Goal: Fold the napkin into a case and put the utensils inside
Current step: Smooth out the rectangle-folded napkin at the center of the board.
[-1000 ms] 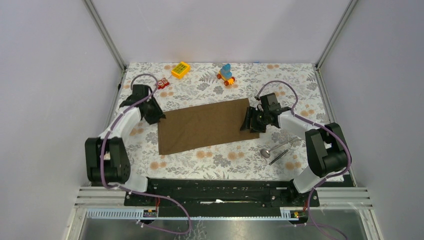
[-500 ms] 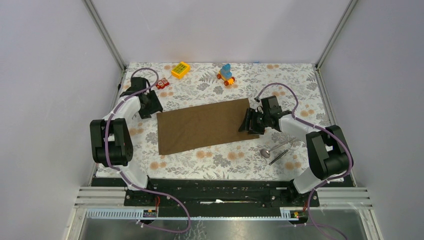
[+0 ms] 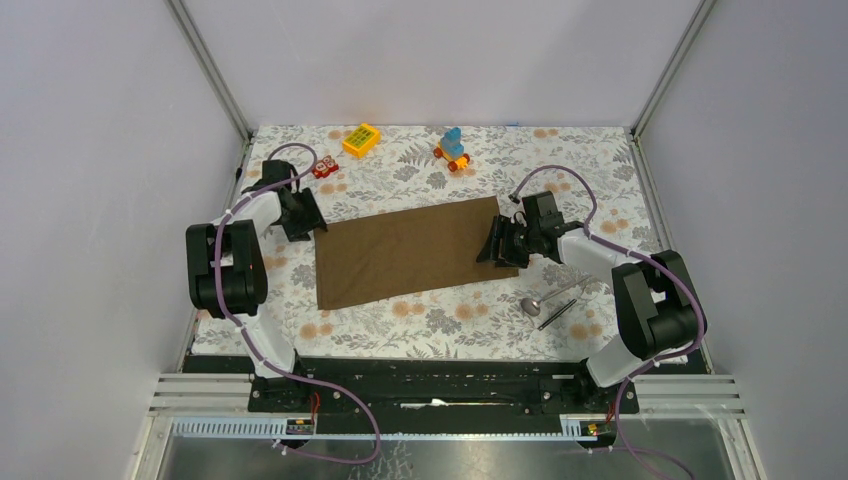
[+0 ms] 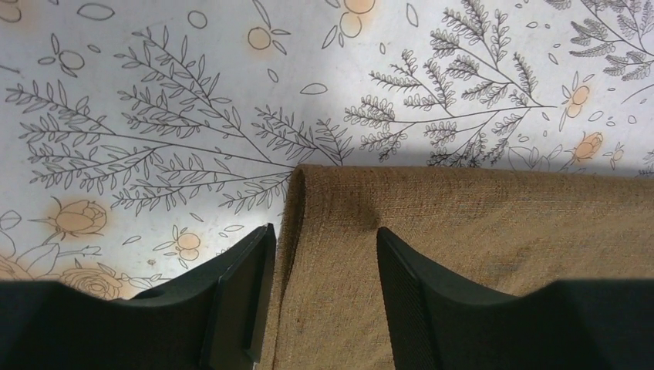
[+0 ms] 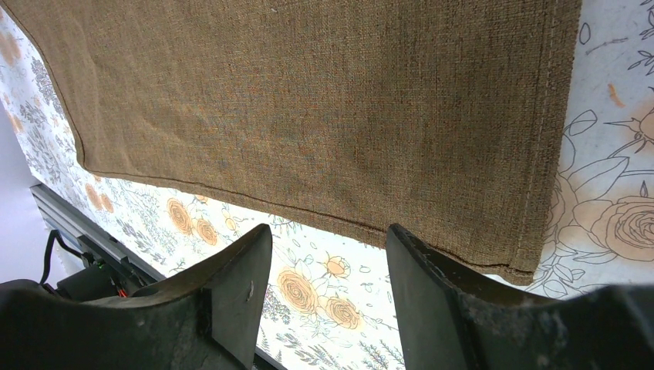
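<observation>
While the dark-brown napkin [image 3: 410,252] lay flat as a wide rectangle on the floral tablecloth [image 3: 440,322], not yet narrowed into a case, the two utensils sat just off its near right corner. The small silver spoon [image 3: 532,302] and the thin dark stick [image 3: 556,313] lay side by side, apart from the cloth. They were apparently left within reach of the right arm for the later loading step.

At the napkin's near right corner, the right gripper [image 5: 328,235] hovered low with its jaws apart and nothing between them. The hem ran just past its fingertips, a stance that looked like the set-up for pinching that edge.

At the napkin's far left corner, the left gripper [image 4: 324,235] stood with its jaws parted on either side of the rounded edge. The cloth lay slack between the fingers, not pinched. With one gripper at each end, the arms seemed posted to take opposite sides together for the next fold.

Beyond the napkin's far edge, a red block [image 3: 325,167], a yellow block [image 3: 361,139] and a blue-and-orange toy car [image 3: 453,148] sat well away from the cloth.
</observation>
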Controlling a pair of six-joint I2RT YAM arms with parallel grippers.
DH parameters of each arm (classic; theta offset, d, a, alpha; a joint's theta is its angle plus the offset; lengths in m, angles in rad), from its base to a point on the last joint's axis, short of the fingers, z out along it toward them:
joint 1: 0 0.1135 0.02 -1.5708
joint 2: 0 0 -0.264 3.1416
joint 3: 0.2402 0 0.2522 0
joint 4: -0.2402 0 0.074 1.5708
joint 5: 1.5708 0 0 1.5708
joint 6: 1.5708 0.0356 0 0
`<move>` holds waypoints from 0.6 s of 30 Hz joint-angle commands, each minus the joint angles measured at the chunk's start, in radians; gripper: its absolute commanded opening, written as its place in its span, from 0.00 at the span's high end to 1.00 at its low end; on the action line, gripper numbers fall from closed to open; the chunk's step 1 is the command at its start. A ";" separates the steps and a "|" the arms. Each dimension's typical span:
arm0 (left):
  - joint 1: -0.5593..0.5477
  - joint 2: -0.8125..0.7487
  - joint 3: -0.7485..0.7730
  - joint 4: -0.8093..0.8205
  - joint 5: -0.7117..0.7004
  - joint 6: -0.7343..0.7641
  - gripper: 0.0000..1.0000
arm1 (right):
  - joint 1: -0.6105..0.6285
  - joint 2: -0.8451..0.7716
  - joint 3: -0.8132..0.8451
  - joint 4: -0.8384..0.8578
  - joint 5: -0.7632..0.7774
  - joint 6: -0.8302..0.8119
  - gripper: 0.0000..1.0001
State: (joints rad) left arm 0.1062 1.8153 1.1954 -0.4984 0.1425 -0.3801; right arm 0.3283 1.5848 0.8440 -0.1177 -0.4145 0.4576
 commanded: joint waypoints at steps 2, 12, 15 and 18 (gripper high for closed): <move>0.010 -0.018 0.019 0.068 0.054 0.013 0.49 | 0.004 -0.035 0.005 0.016 -0.018 -0.005 0.37; 0.026 -0.004 0.030 0.077 0.082 -0.004 0.74 | 0.005 -0.034 0.006 0.014 -0.019 -0.006 0.37; 0.035 0.002 0.029 0.086 0.101 -0.015 0.79 | 0.005 -0.032 0.006 0.015 -0.022 -0.006 0.38; 0.038 0.003 0.034 0.092 0.102 -0.019 0.82 | 0.005 -0.029 0.006 0.016 -0.022 -0.006 0.38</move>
State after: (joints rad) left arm 0.1341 1.8153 1.1954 -0.4515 0.2150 -0.3908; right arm 0.3283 1.5848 0.8440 -0.1177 -0.4145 0.4572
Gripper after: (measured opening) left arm 0.195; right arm 0.625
